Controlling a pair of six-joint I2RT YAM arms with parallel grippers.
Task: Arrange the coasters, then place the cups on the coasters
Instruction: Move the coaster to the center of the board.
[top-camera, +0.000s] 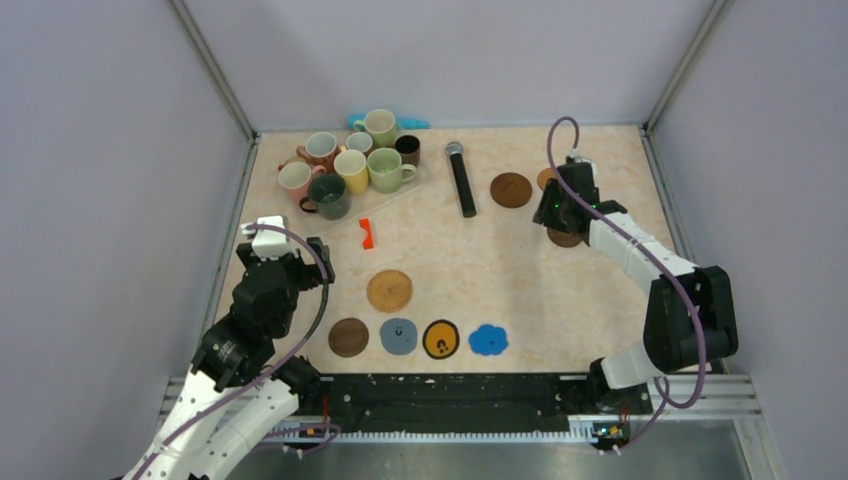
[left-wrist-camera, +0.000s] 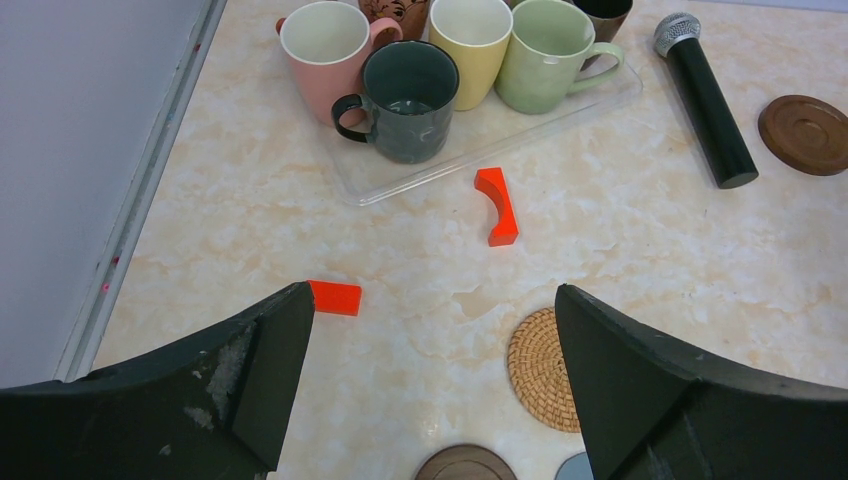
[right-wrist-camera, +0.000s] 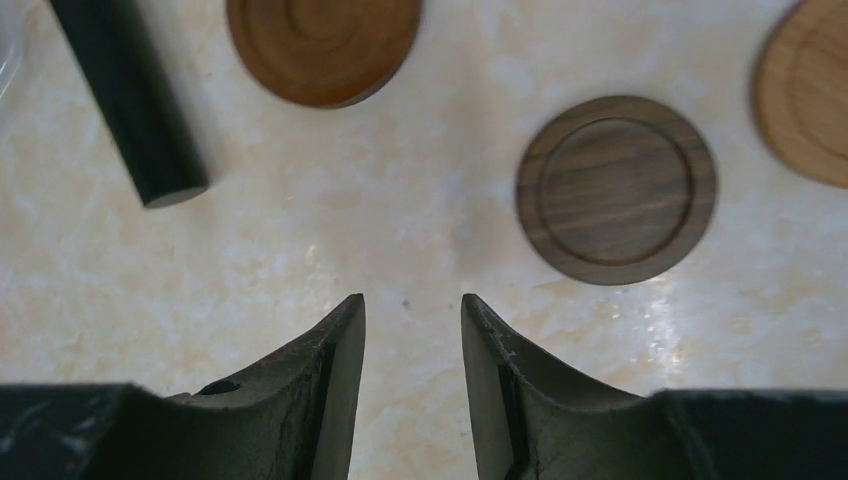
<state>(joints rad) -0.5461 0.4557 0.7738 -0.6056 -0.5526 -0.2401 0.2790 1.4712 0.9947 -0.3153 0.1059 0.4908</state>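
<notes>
At the far left, the cups (top-camera: 350, 165) stand bunched on a clear tray (left-wrist-camera: 452, 167). We make out a pink one (left-wrist-camera: 325, 45), a dark green one (left-wrist-camera: 408, 100), a yellow one (left-wrist-camera: 470, 40) and a pale green one (left-wrist-camera: 545, 55), all upright. The ones behind them are cut off in the left wrist view.

Near the front edge four coasters lie in a row, apart from one another: a brown wooden disc (top-camera: 348, 337), a grey-blue one (top-camera: 398, 335), a black-and-yellow one (top-camera: 440, 339) and a bright blue scalloped one (top-camera: 488, 340). A woven tan coaster (top-camera: 389, 291) sits just behind them. Another dark brown coaster (top-camera: 511, 189) lies beyond the microphone (top-camera: 461, 178).

The left gripper (left-wrist-camera: 432, 295) hangs above the table at the left side, tilted toward the tray, with its fingers spread wide and nothing between them. A curved red-orange piece (left-wrist-camera: 497, 205) lies ahead of it.

The right arm reaches to the far right, and the right gripper (right-wrist-camera: 412, 300) points down over bare table. Its fingers stand a narrow gap apart (only marble shows between them). Just ahead and to their right lies a dark walnut coaster with a sunken ring (right-wrist-camera: 616, 189). From above, the arm hides much of this disc. A paler wooden coaster (right-wrist-camera: 805, 90) is cut off at the edge of the right wrist view.
</notes>
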